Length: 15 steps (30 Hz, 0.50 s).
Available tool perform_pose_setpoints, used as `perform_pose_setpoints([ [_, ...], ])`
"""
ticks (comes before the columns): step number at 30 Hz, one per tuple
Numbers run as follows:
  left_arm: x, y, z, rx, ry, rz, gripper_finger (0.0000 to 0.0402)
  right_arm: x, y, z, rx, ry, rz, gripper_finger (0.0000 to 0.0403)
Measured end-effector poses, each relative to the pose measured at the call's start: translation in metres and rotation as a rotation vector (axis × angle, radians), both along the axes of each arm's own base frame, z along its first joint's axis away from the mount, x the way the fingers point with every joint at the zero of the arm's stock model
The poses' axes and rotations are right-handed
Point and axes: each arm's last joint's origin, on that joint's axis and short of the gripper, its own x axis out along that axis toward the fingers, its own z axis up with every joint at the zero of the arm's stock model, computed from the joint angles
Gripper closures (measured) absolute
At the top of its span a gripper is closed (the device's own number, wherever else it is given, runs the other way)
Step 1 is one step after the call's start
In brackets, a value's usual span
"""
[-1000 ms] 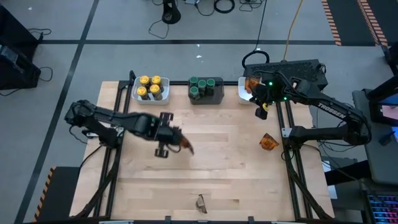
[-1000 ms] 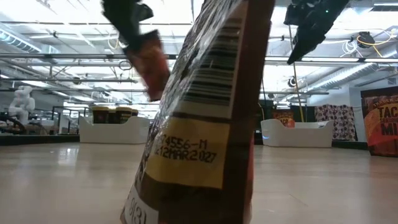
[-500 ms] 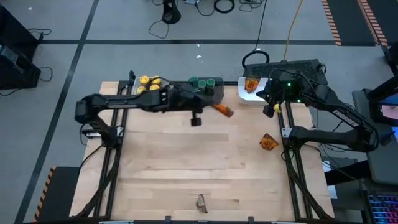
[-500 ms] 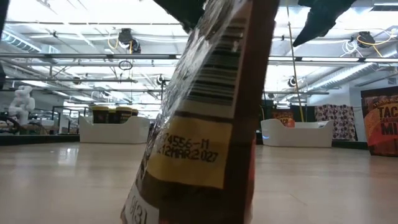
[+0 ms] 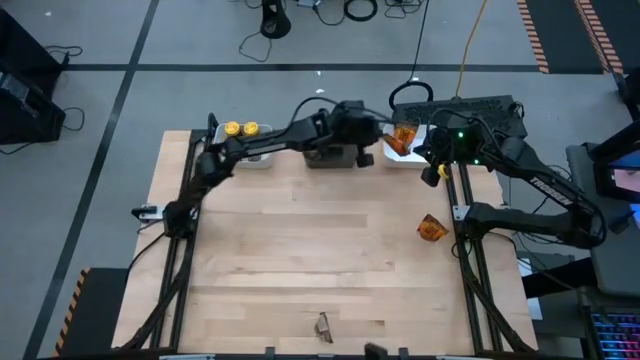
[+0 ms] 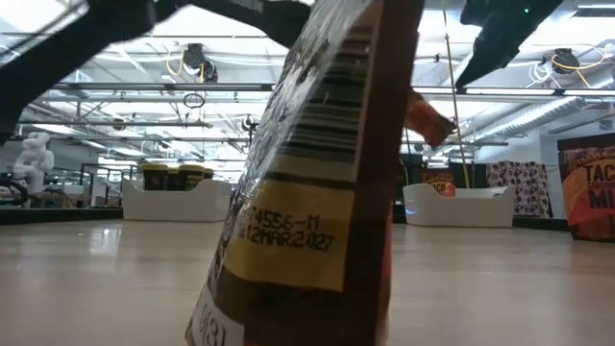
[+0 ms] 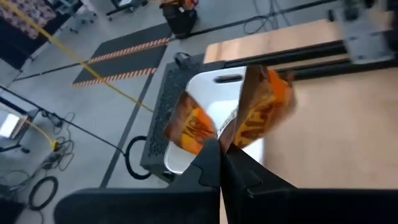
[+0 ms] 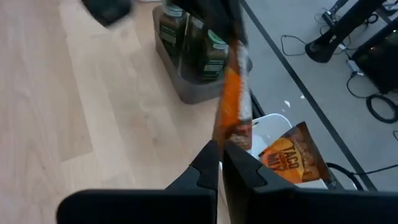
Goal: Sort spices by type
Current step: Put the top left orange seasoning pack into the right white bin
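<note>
Left end effector [image 5: 385,146], closed on a spice packet [image 7: 261,115], hangs over the white bin [image 7: 205,93]; right end effector [image 5: 428,178], closed and empty, sits beside that bin.

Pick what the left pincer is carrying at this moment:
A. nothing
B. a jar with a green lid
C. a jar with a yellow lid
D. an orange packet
D: the left pincer is shut on an orange packet, holding it over the white bin where another packet already lies.
</note>
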Motion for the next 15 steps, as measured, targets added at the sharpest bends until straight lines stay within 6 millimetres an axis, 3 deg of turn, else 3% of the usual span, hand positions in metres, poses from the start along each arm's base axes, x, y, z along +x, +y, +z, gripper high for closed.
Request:
perform_pose_setpoints([
  [9, 0.035, 0.032, -0.041, -0.004, -0.019, 0.003, 0.0401, -0.003, -0.003, 0.007, -0.043, -0.073, -0.038, 0.0403],
  [15, 0.046, 0.039, -0.059, 0.01, -0.101, 0.013, 0.0401, -0.005, -0.01, 0.006, -0.026, -0.077, -0.091, 0.0403],
])
